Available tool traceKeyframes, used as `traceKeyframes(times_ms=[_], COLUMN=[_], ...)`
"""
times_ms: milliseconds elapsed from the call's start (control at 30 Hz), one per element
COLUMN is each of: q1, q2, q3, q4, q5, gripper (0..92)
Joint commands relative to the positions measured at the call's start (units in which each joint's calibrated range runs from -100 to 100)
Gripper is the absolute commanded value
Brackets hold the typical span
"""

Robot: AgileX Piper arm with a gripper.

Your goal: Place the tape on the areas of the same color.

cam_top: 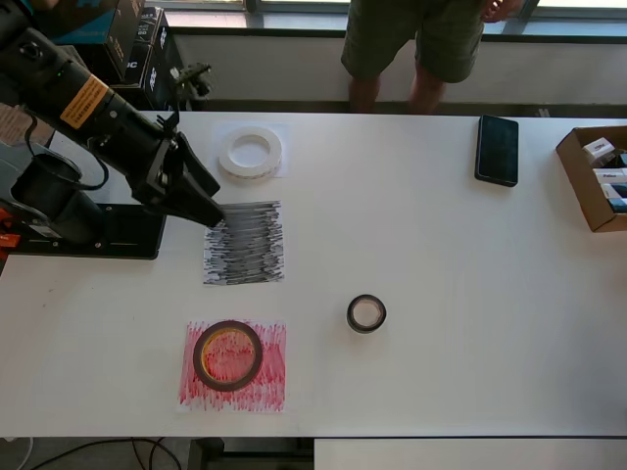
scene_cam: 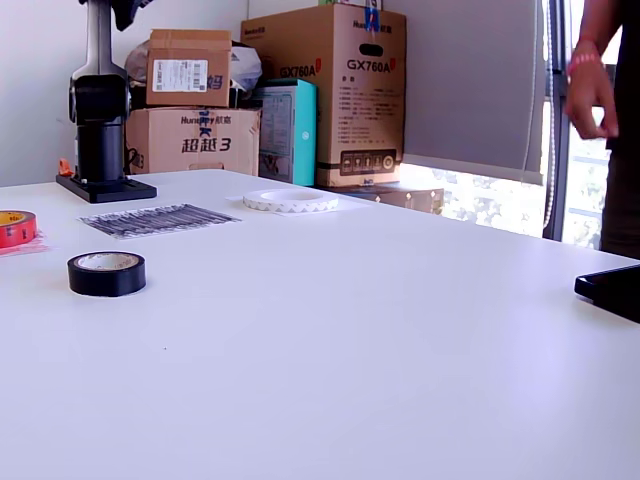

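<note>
The white ring point(cam_top: 250, 152) lies on the plain white sheet point(cam_top: 279, 132). The red roll point(cam_top: 227, 354) lies on the red-scribbled sheet point(cam_top: 269, 382). The black roll point(cam_top: 366, 313) stands on bare table, to the overhead view's right of the sheets. The black-scribbled sheet point(cam_top: 245, 245) has no roll on it. My gripper point(cam_top: 217, 206) hovers over that sheet's upper left corner, its jaws apart and empty. The exterior view shows the black roll point(scene_cam: 106, 273), red roll point(scene_cam: 15, 227), white ring point(scene_cam: 290, 200) and black-scribbled sheet point(scene_cam: 158, 219); the gripper is out of that view.
The arm's base point(cam_top: 88, 230) sits at the table's left edge. A black phone point(cam_top: 497, 149) and an open cardboard box point(cam_top: 598, 176) lie at the right. A person point(cam_top: 411, 44) stands at the far edge. Cartons point(scene_cam: 340, 90) are stacked behind the table.
</note>
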Motion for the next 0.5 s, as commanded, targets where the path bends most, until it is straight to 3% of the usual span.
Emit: traceKeyframes(times_ms=[0, 333, 467], q1=[11.69, 13.9, 13.98], q2=[-10.5, -30.24, -34.64], q3=[4.83, 23.73, 26.55], q4=[-0.73, -16.09, -18.55], q5=[0.79, 0.3, 0.22], gripper=[72.4, 72.8, 72.8])
